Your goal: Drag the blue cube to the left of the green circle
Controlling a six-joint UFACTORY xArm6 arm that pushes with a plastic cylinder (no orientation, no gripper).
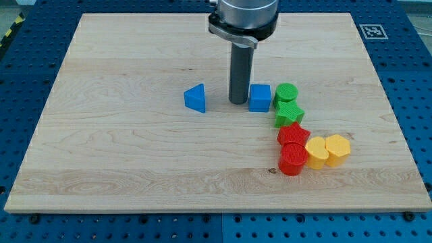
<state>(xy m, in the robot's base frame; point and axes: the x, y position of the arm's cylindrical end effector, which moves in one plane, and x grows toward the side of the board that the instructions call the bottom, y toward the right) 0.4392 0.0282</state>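
The blue cube (260, 98) sits on the wooden board, just left of the green circle (286, 93) and nearly touching it. My tip (237, 102) stands right at the cube's left side, touching or almost touching it. The rod rises from there to the arm's grey head at the view's top.
A blue triangle (196, 98) lies left of my tip. Below the green circle are a green star-like block (289, 115), a red block (293, 135), a red circle (293, 160) and two yellow blocks (316, 152) (337, 148). The board's edge (216, 210) runs along the view's bottom.
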